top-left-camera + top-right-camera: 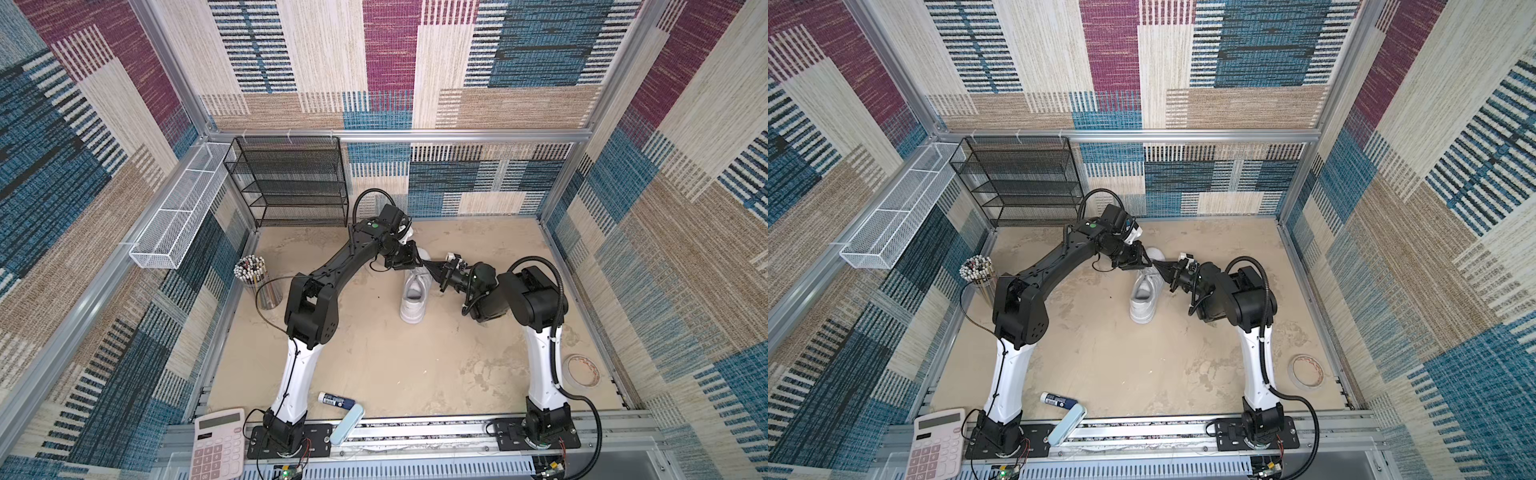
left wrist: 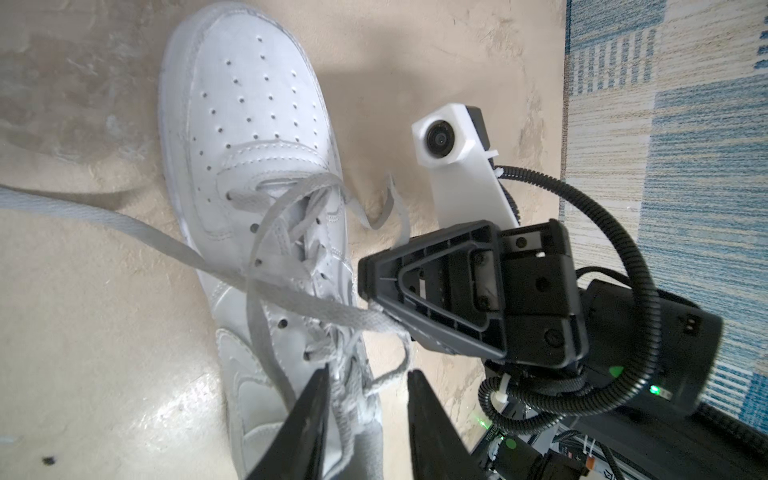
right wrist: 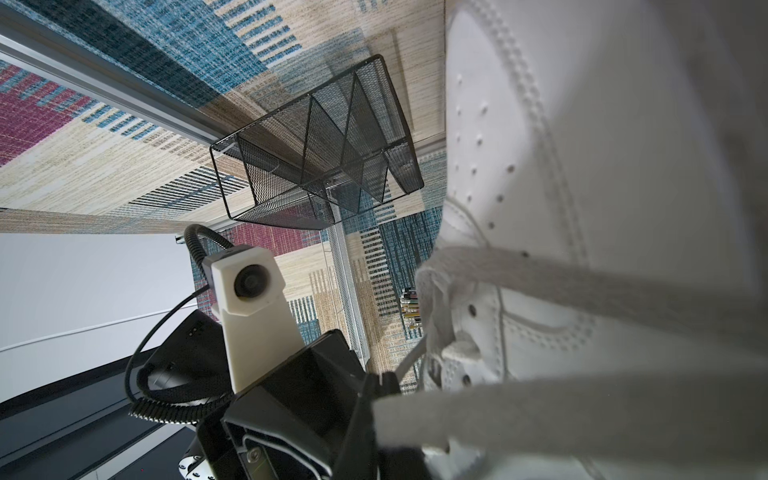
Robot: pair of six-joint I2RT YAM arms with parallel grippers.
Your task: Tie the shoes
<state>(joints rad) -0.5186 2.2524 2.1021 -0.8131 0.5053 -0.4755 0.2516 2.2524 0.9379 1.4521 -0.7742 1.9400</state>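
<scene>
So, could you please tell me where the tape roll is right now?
In both top views the tape roll lies flat on the table's right side, just beside the right arm's white link.

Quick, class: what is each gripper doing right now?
Left gripper: open, holding nothing.
Right gripper: shut on a lace.

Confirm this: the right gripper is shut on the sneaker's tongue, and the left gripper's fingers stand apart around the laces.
No: the right gripper is shut on a lace, not the tongue of the sneaker; the left wrist view shows it. The fingers of the left gripper do stand apart around the laces.
</scene>
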